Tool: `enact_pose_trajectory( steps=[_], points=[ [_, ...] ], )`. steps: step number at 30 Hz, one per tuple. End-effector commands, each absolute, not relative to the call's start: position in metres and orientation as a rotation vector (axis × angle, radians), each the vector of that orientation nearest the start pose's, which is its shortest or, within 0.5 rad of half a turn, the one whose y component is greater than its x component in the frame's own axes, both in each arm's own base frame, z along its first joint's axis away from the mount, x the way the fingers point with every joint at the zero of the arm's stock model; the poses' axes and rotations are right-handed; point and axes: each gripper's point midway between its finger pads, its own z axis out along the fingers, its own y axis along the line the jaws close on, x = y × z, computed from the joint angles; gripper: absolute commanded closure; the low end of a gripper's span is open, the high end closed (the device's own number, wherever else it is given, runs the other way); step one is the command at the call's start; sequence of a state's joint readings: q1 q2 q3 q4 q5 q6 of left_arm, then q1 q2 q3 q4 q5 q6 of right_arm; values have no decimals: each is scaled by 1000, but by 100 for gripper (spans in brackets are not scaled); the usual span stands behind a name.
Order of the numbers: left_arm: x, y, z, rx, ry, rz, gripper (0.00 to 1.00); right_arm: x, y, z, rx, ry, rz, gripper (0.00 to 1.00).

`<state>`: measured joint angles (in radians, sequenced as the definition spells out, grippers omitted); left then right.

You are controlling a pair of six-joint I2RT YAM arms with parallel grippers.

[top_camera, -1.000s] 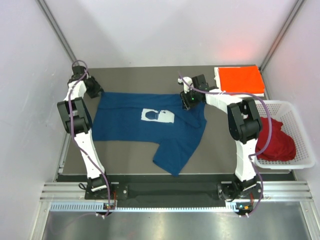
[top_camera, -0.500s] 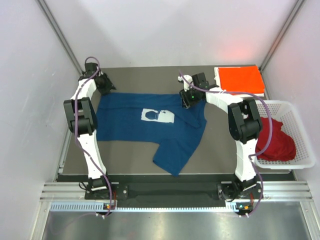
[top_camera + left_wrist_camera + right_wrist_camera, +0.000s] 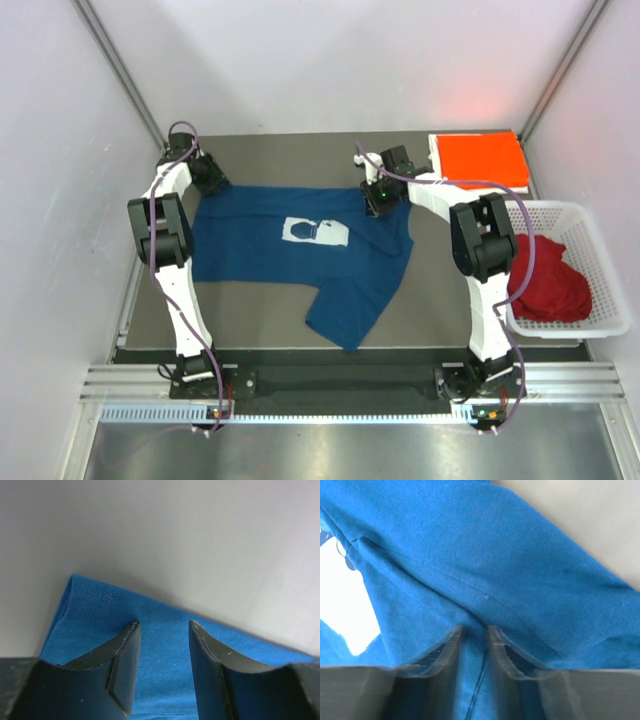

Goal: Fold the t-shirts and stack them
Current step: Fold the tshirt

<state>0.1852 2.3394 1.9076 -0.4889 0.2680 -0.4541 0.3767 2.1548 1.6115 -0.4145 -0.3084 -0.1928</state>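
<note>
A navy blue t-shirt (image 3: 290, 250) with a white chest print lies spread on the dark table, one part trailing toward the near edge. My left gripper (image 3: 213, 180) hovers open over its far left corner; the blue cloth (image 3: 165, 655) shows between the black fingers (image 3: 125, 665), hem to the left. My right gripper (image 3: 378, 200) presses on the shirt's far right part, its blurred jaws drawn narrow on a raised fold of blue cloth (image 3: 472, 670). An orange-red t-shirt (image 3: 478, 158) lies folded at the far right. A dark red t-shirt (image 3: 548, 285) sits crumpled in the basket.
A white lattice basket (image 3: 590, 215) stands off the table's right edge beside the right arm. White walls close in the table on three sides. Bare dark table (image 3: 290, 160) runs behind the blue shirt.
My left gripper has swung right from the table's left edge to the shirt's far left corner. My right gripper stayed in place and its jaws have narrowed on the cloth.
</note>
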Motion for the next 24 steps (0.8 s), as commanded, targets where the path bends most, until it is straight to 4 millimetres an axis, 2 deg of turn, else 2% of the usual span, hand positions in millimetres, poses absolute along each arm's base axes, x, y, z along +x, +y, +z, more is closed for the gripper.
enact_pose_trajectory(
  steps=[1, 4, 8, 11, 14, 17, 20, 24],
  points=[
    [573, 48, 31, -680, 2402, -409, 51, 468, 232, 54, -835, 2336, 462, 81],
    [572, 58, 24, -706, 2410, -332, 51, 467, 232, 71, -840, 2298, 453, 100],
    [576, 62, 22, -718, 2410, -322, 51, 457, 240, 96, -861, 2239, 487, 100],
    [579, 59, 26, -716, 2401, -346, 51, 444, 246, 105, -880, 2245, 479, 99],
    [578, 61, 29, -723, 2399, -329, 50, 424, 252, 104, -902, 2284, 482, 98],
    [577, 62, 22, -726, 2420, -320, 50, 397, 271, 102, -970, 2272, 497, 98],
    [574, 60, 17, -729, 2437, -326, 50, 385, 282, 100, -961, 2274, 522, 98],
    [572, 60, 24, -722, 2438, -327, 50, 365, 312, 98, -981, 2282, 591, 99]
  ],
)
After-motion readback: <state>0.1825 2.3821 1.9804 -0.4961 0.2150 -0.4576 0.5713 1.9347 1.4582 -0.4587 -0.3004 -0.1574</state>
